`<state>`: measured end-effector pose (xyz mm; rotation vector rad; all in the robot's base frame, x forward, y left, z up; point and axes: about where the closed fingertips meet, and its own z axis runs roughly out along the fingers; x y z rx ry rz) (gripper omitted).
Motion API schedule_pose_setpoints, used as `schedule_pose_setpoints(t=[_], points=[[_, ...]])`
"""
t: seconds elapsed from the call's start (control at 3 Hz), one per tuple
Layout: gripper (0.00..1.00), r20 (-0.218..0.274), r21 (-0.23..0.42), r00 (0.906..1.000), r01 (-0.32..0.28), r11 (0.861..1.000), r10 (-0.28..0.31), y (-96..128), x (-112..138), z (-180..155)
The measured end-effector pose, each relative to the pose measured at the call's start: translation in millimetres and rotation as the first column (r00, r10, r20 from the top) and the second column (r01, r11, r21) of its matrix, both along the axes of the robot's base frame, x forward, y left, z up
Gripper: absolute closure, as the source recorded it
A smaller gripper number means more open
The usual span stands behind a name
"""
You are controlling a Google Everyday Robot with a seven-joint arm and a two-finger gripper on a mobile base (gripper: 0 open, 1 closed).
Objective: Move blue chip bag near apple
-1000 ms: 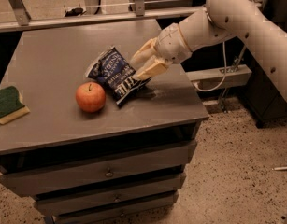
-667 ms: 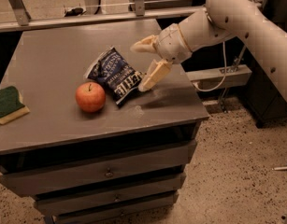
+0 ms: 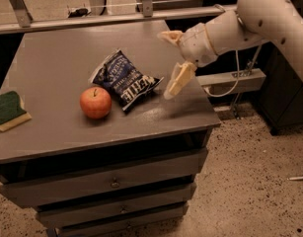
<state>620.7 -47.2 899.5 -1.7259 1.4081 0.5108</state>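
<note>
The blue chip bag (image 3: 125,79) lies flat on the grey cabinet top (image 3: 57,58), its lower left edge right beside the red-orange apple (image 3: 95,102). My gripper (image 3: 170,62) hangs just right of the bag, a little above the surface, open and empty. One cream fingertip (image 3: 167,35) points up-left, the other fingertip (image 3: 176,83) points down near the bag's right corner, not touching it.
A green-and-yellow sponge (image 3: 8,110) lies at the left edge of the top. The cabinet has drawers (image 3: 111,183) below. A metal rail (image 3: 116,19) runs behind it. Speckled floor lies to the right.
The gripper was mostly open at the bag's right end, then opened wider. It has since drawn back to the right. The bag rests beside the apple.
</note>
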Motion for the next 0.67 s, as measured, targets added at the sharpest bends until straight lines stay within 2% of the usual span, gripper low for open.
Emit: schedule_pose_setpoints(t=[0.33,0.67], points=[[0.0,0.083,0.103,0.9661,0.236,0.966,-0.244,-82.3,11.5,23.8],[0.0,0.094,0.11,0.9574,0.263,0.959,-0.273,-92.3,14.2,25.6]])
